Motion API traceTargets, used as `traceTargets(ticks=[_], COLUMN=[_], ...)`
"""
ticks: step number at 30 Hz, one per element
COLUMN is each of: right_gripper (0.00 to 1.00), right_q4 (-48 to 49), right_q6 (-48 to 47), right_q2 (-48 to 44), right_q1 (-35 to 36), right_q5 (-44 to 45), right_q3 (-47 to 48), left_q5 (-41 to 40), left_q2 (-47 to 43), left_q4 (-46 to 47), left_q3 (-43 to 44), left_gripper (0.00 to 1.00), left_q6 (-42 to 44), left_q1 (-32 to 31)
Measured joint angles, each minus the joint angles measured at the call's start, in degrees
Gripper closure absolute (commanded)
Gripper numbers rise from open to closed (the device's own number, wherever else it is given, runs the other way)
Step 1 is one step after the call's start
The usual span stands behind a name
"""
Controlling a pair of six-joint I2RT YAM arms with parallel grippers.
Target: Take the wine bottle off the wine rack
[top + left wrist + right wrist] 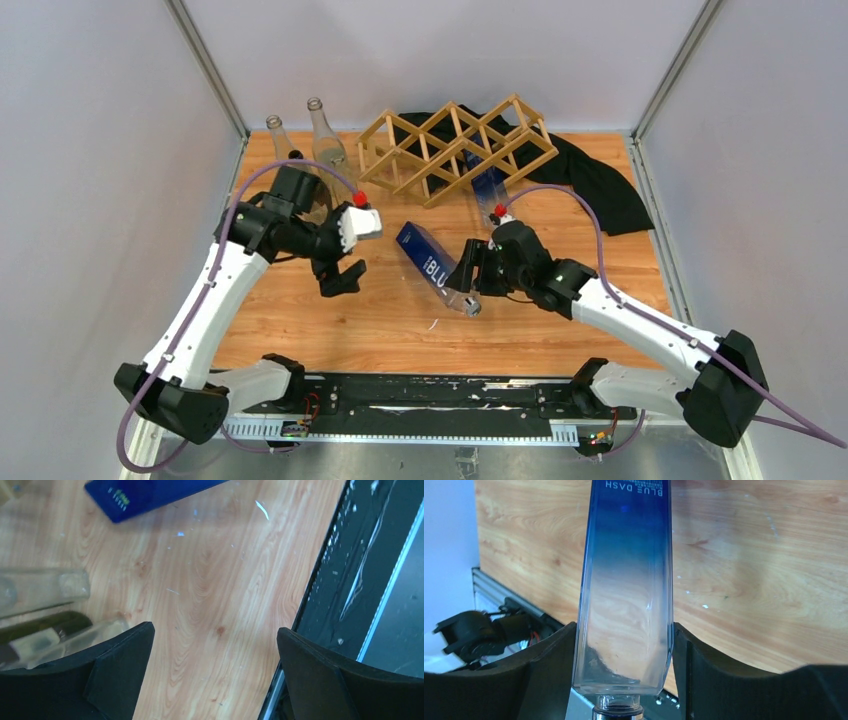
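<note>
Wine bottle point(430, 265), 1, blue-to-clear: off and in front of the wine rack point(455, 148), gripped near its neck by the right hand point(472, 282); left hand point(215, 640) open, empty; advised: lay flat on desk point(330, 330) before releasing.

The wine bottle point(432, 266) is before the wine rack point(452, 150), cloth point(612, 190) behind

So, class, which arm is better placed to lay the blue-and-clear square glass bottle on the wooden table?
Right, probably: the right gripper clamps the blue-and-clear square glass bottle near its neck; the left gripper hangs open, empty.
</note>
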Motion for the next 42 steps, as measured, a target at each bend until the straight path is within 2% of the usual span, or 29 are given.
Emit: traceTargets(ticks=[3, 6, 13, 17, 27, 42], right_gripper=[1.00, 1.00, 1.00, 1.00, 1.00, 1.00], right_q4=[-3.80, -7.39, -13.09, -14.45, -13.70, -13.55], right_q6=[-1.38, -2.64, -4.72, -5.86, -6.29, -7.39], right_q2=[0.15, 0.55, 4.35, 8.11, 14.43, 17.05], right_q1=[0.00, 0.00, 0.04, 0.02, 0.04, -0.11], right_q5=[-3.48, -6.84, -14.97, -18.71, -24.81, -28.04], right_q3=[4.09, 7.48, 13.51, 16.65, 20.55, 22.27], left_q5=[-2.67, -3.43, -0.70, 1.49, 2.45, -0.83], left_q2=[0.59, 1.75, 7.08, 7.54, 4.74, 2.19], left_q4=[-0.20, -0.28, 0.74, 3.61, 14.58, 22.10], left_q3=[-1.97, -2.23, -2.36, -5.68, -15.28, -20.65], left_gripper=[0.00, 0.00, 0.00, 0.00, 0.00, 0.02], left_q6=[3.82, 7.08, 12.92, 15.23, 13.18, 9.14], left_q1=[-5.27, -7.82, -10.38, -11.41, -13.29, -16.74])
